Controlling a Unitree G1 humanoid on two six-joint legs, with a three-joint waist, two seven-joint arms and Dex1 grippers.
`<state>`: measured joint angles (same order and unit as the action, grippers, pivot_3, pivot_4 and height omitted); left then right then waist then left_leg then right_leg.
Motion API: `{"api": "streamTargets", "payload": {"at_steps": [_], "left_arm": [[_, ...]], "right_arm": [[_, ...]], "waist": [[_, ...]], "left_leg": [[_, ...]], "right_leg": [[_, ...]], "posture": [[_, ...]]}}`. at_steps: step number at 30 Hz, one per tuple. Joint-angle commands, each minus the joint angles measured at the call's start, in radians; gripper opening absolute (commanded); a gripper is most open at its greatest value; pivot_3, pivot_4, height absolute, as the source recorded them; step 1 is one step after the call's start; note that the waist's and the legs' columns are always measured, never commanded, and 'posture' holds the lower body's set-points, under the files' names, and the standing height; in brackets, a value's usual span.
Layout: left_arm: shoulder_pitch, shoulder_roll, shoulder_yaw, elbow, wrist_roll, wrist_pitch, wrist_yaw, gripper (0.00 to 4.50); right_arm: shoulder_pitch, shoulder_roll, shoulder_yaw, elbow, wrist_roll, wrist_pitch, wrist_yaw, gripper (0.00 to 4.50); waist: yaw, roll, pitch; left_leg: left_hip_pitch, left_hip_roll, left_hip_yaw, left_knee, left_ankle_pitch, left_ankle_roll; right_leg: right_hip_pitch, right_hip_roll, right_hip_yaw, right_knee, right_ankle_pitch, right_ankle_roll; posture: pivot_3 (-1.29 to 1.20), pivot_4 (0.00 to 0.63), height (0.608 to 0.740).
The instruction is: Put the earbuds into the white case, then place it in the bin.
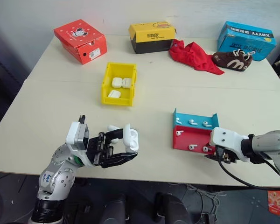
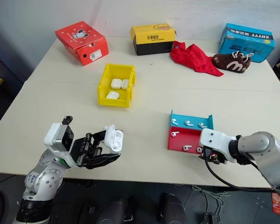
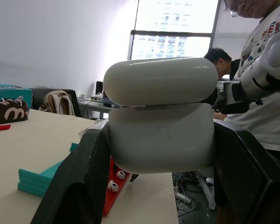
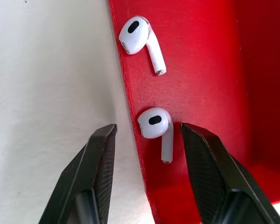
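My left gripper [image 1: 126, 147] is shut on the white case [image 1: 129, 139], held off the table near its front edge; the case [image 3: 161, 121] sits between the two black fingers. My right gripper [image 1: 219, 156] hovers at the front right corner of the red-and-blue tray [image 1: 198, 140]. It is open, and its fingers [image 4: 98, 158] straddle one of the earbuds [image 4: 156, 126] lying on the red floor. A second earbud [image 4: 137, 35] lies just beyond it. More earbuds [image 1: 192, 122] rest in the blue half. The yellow bin [image 1: 116, 99] stands mid-table with three white cases [image 1: 116, 82] inside.
Along the back of the table stand a red box [image 1: 80, 40], a yellow-black box [image 1: 151, 37] and a blue box [image 1: 246, 39]. A red cloth [image 1: 193, 55] and a brown shoe [image 1: 233, 60] lie in front of them. A person [image 3: 266, 70] stands by my right arm.
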<state>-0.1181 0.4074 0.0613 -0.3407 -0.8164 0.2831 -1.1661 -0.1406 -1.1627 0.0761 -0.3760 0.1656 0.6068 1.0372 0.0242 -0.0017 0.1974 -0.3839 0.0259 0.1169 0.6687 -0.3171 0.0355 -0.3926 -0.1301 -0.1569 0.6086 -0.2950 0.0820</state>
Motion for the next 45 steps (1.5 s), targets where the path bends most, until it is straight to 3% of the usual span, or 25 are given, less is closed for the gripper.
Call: {"api": "streamTargets", "payload": {"at_steps": [1, 18, 21, 24, 35, 42, 45], "left_arm": [[0.004, 0.009, 0.002, -0.040, -0.006, -0.016, -0.009, 2.79], [0.030, 0.020, 0.005, -0.051, -0.004, -0.016, -0.011, 2.79], [0.030, 0.023, 0.006, -0.050, -0.005, -0.017, -0.010, 2.79], [0.034, 0.027, 0.007, -0.053, -0.007, -0.017, -0.010, 2.79], [0.030, 0.037, 0.013, -0.048, -0.018, -0.017, -0.020, 2.79], [-0.019, 0.023, 0.031, -0.017, -0.041, -0.037, -0.059, 2.79], [-0.096, -0.002, 0.022, 0.012, -0.064, -0.017, -0.043, 2.79]], "right_arm": [[-0.015, 0.000, -0.007, 0.013, -0.009, -0.012, 0.009, 2.18], [-0.034, 0.026, 0.022, 0.015, -0.018, -0.010, 0.028, 2.18], [-0.030, 0.021, 0.024, 0.021, -0.023, -0.017, 0.032, 1.59], [-0.026, 0.017, 0.022, 0.023, -0.024, -0.020, 0.036, 0.56], [-0.023, 0.017, 0.000, 0.033, -0.019, -0.048, 0.055, 0.45], [0.071, 0.028, -0.338, -0.078, 0.247, -0.016, 0.176, 0.45], [0.035, 0.221, -0.502, -0.156, 0.621, -0.005, 0.159, 0.45]], "waist": [[0.000, 0.000, 0.000], [0.000, 0.000, 0.000], [0.000, 0.000, 0.000], [0.000, 0.000, 0.000], [0.000, 0.000, 0.000], [0.002, 0.000, 0.000], [0.002, -0.002, -0.001]], "left_leg": [[0.000, 0.000, 0.000, 0.000, 0.000, 0.000], [0.000, 0.000, 0.000, 0.001, 0.000, 0.000], [0.000, 0.000, 0.000, 0.002, 0.000, 0.000], [0.000, 0.000, 0.000, 0.002, 0.000, 0.000], [0.000, 0.000, 0.000, 0.003, 0.000, 0.000], [-0.002, 0.000, -0.001, 0.005, 0.000, 0.001], [-0.002, 0.001, -0.003, 0.006, 0.000, 0.001]], "right_leg": [[0.000, 0.000, 0.000, 0.000, 0.000, 0.000], [0.000, 0.000, 0.000, 0.001, 0.000, 0.000], [0.000, 0.000, 0.000, 0.002, 0.000, 0.000], [0.000, 0.000, 0.000, 0.002, 0.000, 0.000], [0.000, 0.000, 0.000, 0.002, 0.000, 0.000], [0.000, 0.000, -0.001, 0.003, 0.000, 0.000], [0.001, 0.000, -0.001, 0.003, 0.000, 0.000]], "posture": [[0.00, 0.150, 0.740], [0.00, 0.150, 0.740], [0.00, 0.150, 0.740], [0.00, 0.150, 0.740], [0.00, 0.150, 0.740], [0.00, 0.150, 0.740], [0.00, 0.150, 0.740]]}}
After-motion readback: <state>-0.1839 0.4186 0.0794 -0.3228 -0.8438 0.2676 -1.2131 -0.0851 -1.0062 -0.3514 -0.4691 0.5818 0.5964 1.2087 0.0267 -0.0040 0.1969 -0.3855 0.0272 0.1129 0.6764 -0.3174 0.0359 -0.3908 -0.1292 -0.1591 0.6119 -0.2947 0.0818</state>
